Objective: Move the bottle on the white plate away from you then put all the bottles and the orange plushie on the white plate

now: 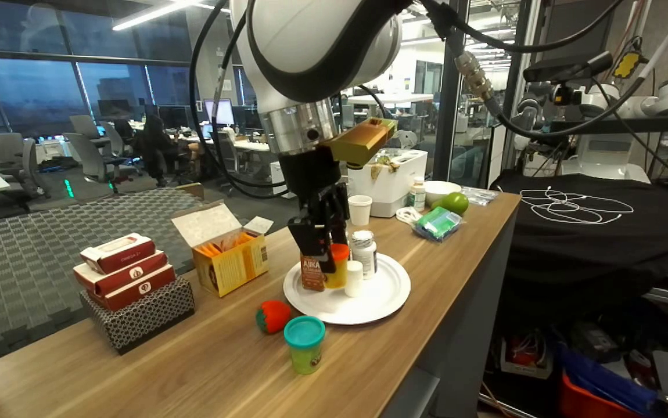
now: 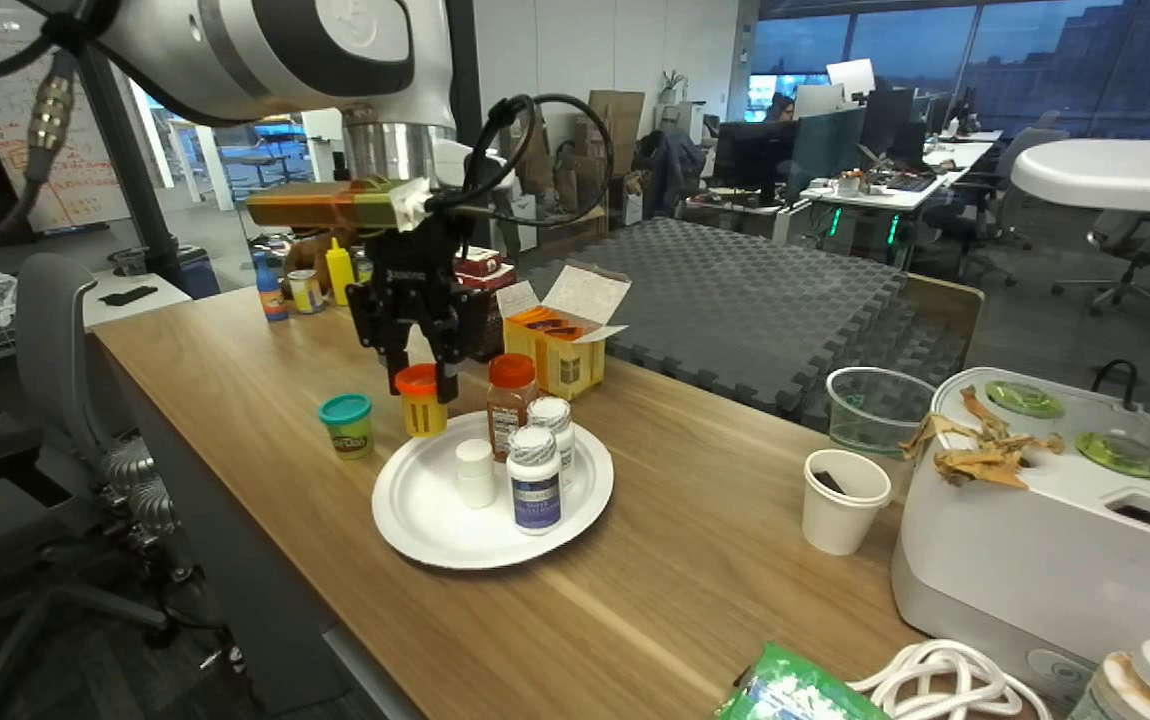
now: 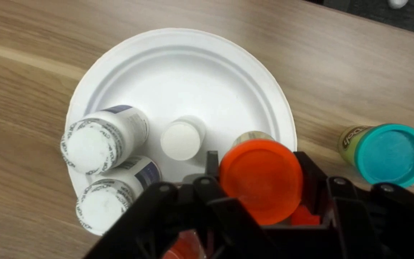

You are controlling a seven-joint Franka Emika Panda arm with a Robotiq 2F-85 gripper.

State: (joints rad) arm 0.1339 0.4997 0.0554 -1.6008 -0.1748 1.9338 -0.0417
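My gripper (image 3: 259,169) is shut on a yellow tub with an orange lid (image 3: 261,183), held upright and apparently raised over the white plate (image 3: 192,79) near its rim. Standing on the plate are two white bottles with printed caps (image 2: 535,500) (image 2: 557,440), a small plain white bottle (image 2: 476,480) and an amber bottle with a red cap (image 2: 509,372). Off the plate, on the table, is the squat bottle with a teal lid (image 1: 305,345). Beside that lies the orange plushie (image 1: 276,316), green at one end; in the wrist view the gripper hides most of it.
An open yellow box (image 1: 235,267) stands beside the plate, with red boxes (image 1: 130,284) stacked farther along. Toward the table's opposite end are a paper cup (image 2: 840,510), a white machine (image 2: 1045,570), a green packet (image 2: 795,690) and a coiled white cord (image 2: 945,670).
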